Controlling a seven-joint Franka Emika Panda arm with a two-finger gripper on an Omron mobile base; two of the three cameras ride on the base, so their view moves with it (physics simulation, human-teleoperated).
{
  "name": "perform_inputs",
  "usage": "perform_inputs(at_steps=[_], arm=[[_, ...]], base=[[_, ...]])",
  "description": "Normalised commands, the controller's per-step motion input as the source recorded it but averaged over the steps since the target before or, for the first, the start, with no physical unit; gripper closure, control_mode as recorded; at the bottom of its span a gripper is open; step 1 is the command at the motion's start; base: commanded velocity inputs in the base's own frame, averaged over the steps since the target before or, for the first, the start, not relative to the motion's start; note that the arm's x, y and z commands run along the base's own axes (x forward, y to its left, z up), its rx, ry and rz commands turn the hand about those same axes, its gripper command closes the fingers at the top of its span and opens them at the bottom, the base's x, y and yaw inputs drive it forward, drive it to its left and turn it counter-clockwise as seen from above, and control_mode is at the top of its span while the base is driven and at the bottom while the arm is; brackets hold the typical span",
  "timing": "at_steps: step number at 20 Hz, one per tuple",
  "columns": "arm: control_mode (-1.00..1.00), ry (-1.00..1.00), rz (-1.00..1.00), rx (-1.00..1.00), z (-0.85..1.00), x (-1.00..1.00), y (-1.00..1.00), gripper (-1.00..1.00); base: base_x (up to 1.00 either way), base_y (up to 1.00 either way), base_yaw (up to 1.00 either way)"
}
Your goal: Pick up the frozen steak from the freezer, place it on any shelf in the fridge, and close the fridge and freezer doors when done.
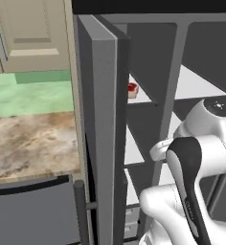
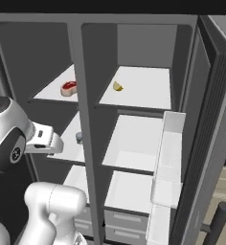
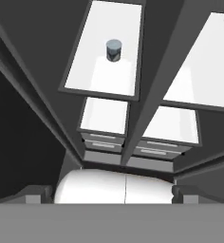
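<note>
frozen steak (image 2: 69, 88) on freezer (image 2: 43, 57) top shelf — can (image 2: 79, 138) one shelf below, fridge (image 2: 143, 52) to the right

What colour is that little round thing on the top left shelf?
The steak has a glossy red top and tan rim, clearest in the right base view.

1 frozen steak (image 2: 69, 88), 1 yellow item (image 2: 117, 86), 1 can (image 3: 113, 50), 2 open doors (image 1: 103, 124).

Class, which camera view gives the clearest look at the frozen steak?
The right base view: the frozen steak lies mostly exposed on the freezer's top shelf. In the left base view, the steak peeks out from behind the door edge.
</note>
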Motion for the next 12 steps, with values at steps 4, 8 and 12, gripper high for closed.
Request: perform_inputs(at_steps=[4,8,12], arm=[[1.0,0.0,0.0,0.0,0.0,0.0,0.0,-1.0],[1.0,0.0,0.0,0.0,0.0,0.0,0.0,-1.0],[-1.0,-0.1,-0.03,0.0,0.91,0.04,0.0,-1.0]], base=[[0.25,-0.15,0.0],[0.0,-0.13,0.0],[0.0,0.0,0.0]])
